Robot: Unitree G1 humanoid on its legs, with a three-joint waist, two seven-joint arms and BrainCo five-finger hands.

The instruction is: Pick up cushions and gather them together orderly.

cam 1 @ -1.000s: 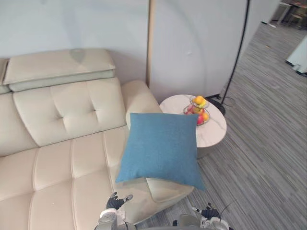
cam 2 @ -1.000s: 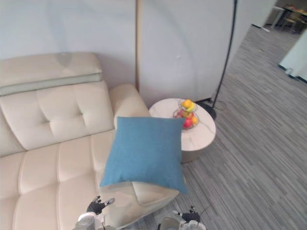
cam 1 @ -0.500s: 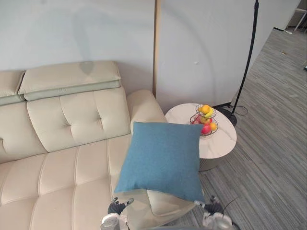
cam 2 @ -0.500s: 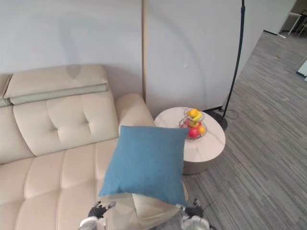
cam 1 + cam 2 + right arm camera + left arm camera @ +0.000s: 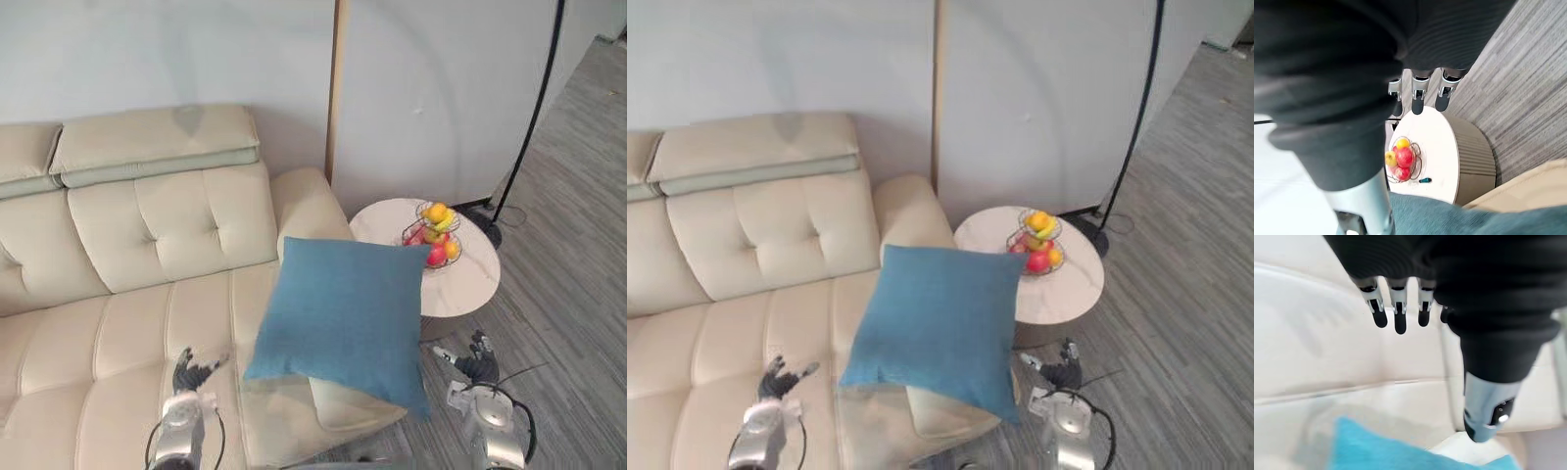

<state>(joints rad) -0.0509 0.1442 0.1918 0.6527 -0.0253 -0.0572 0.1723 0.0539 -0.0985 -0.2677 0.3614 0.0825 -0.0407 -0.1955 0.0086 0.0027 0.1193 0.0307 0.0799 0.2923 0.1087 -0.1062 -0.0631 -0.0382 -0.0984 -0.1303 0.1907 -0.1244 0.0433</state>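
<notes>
The blue cushion (image 5: 343, 318) is matt woven cloth; the cream sofa (image 5: 127, 323) smooth, faintly glossy leather; the side table (image 5: 462, 290) has a polished stone-like top; the fruit basket (image 5: 437, 235) is thin metal wire.

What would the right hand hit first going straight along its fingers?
Probably the side table. The right hand hangs over the floor just short of it, with straight fingers aimed at it. Depth is unclear, so top or wall can't be settled. The cushion lies off that line.
</notes>
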